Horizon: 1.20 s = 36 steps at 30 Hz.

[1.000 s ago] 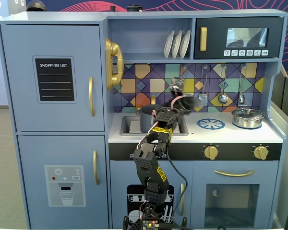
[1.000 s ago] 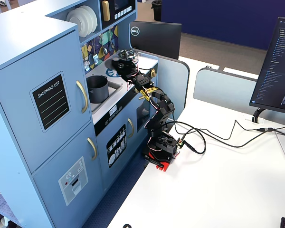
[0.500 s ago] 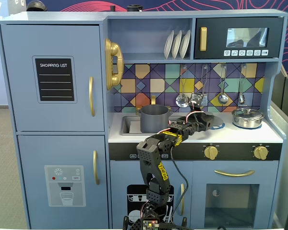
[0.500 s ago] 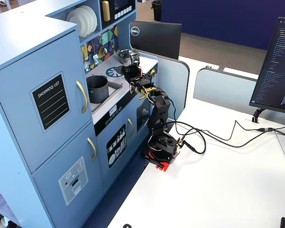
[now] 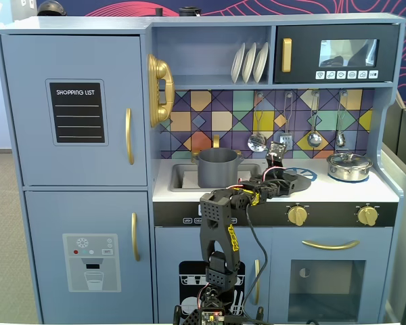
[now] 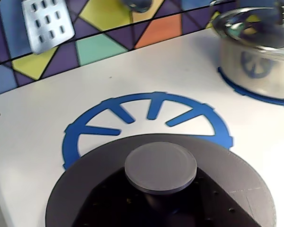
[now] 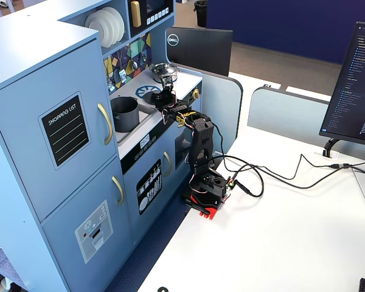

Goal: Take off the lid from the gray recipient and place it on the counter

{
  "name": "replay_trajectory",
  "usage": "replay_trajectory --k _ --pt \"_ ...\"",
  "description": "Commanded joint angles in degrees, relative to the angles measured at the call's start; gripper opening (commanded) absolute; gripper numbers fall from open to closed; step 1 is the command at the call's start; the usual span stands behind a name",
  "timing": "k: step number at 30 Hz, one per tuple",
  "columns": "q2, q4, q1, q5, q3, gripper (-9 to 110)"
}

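Note:
The dark-gray lid (image 6: 236, 165) fills the bottom of the wrist view, its round knob (image 6: 160, 168) facing the camera. My gripper (image 6: 154, 201) is shut on the stem under the knob. It holds the lid low over the near edge of the blue burner print (image 6: 104, 130) on the white counter (image 6: 38, 142). I cannot tell whether the lid touches the counter. In a fixed view my gripper (image 5: 284, 179) reaches over the counter (image 5: 338, 191), right of the gray pot (image 5: 217, 167). The pot stands open-topped in the sink, also in the other fixed view (image 7: 125, 114).
A shiny silver pot with its lid (image 5: 349, 166) (image 6: 260, 56) stands on the right burner print. Utensils (image 5: 257, 141) hang on the tiled back wall, and a metal spatula (image 6: 46, 21) hangs above the counter. The sink (image 5: 183, 177) lies under the gray pot.

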Motion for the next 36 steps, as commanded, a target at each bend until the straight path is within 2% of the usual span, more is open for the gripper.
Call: replay_trajectory --k 1,4,9,13,26,30,35,36 --pt "0.5 -3.1 -0.3 -1.1 -1.6 0" --pt "0.9 -3.3 0.0 -1.8 -0.3 0" --pt "1.7 -3.2 1.4 -1.2 0.8 20" --pt "2.5 -3.2 2.1 -0.9 1.5 27" --pt "10.4 -2.2 2.6 0.9 0.5 26" --pt "20.7 7.3 1.1 3.1 -0.2 19" --pt "42.9 35.3 -3.3 6.4 5.6 0" --pt "47.4 41.2 -4.7 7.0 7.1 0"
